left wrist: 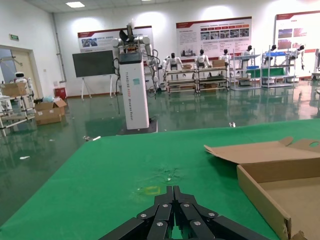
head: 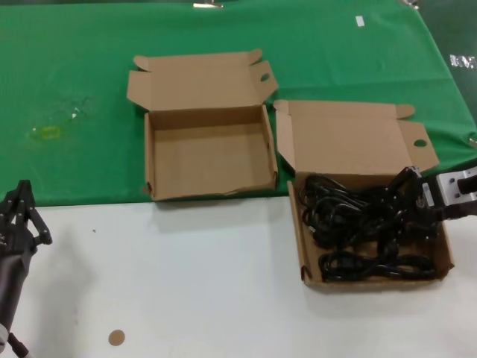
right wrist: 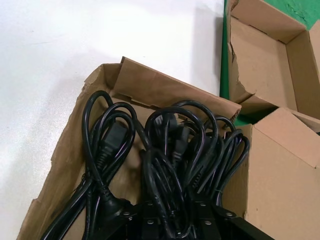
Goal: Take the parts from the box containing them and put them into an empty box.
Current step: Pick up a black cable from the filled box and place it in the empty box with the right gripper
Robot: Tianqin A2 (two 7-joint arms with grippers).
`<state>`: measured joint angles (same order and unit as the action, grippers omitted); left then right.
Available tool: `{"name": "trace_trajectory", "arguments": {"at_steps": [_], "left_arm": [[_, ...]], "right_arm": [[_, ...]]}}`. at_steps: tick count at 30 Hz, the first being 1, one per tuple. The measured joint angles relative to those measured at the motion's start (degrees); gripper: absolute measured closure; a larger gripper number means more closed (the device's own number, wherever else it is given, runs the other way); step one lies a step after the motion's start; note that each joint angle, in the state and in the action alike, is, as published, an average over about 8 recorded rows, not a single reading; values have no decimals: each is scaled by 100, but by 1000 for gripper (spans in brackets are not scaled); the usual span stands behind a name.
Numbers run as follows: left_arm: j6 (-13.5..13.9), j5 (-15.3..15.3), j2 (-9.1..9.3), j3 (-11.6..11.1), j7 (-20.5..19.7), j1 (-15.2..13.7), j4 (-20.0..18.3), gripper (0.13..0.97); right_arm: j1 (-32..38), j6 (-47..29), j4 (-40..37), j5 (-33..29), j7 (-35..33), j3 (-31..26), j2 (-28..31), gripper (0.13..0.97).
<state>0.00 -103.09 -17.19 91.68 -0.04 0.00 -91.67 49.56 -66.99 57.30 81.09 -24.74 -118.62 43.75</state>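
Observation:
The box containing the parts [head: 301,246] stands at the right on the white table, lid flap up. Several black looped power cords [head: 350,224] lie tangled in it. My right gripper [head: 400,203] reaches in from the right and sits low among the cords. In the right wrist view the cords [right wrist: 110,145] fill the box [right wrist: 165,90]. The gripper [right wrist: 174,212] is closing, its jaws standing either side of a cord bundle, fingertips hidden by cords. The empty box [head: 209,160] with a wavy front rim stands to the left, on the green cloth. My left gripper [head: 22,212] is shut and parked at the near left.
A green cloth [head: 74,74] covers the far half of the table and white table top [head: 186,283] the near half. A small brown disc [head: 116,338] lies near the front edge. The left wrist view shows the shut gripper [left wrist: 174,192] and the empty box's wall [left wrist: 262,200].

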Motion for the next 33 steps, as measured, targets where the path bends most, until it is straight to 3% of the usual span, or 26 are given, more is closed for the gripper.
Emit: {"name": "trace_trajectory", "arguments": {"at_steps": [11,33], "left_arm": [[0,-1,0,0,0,0,0,945],[0,-2,0,0,2,0,0,945]], "right_arm": [[-170,-47,435,60,252,96,227,861],[59,-177,940,148,764,280,400,869]]}}
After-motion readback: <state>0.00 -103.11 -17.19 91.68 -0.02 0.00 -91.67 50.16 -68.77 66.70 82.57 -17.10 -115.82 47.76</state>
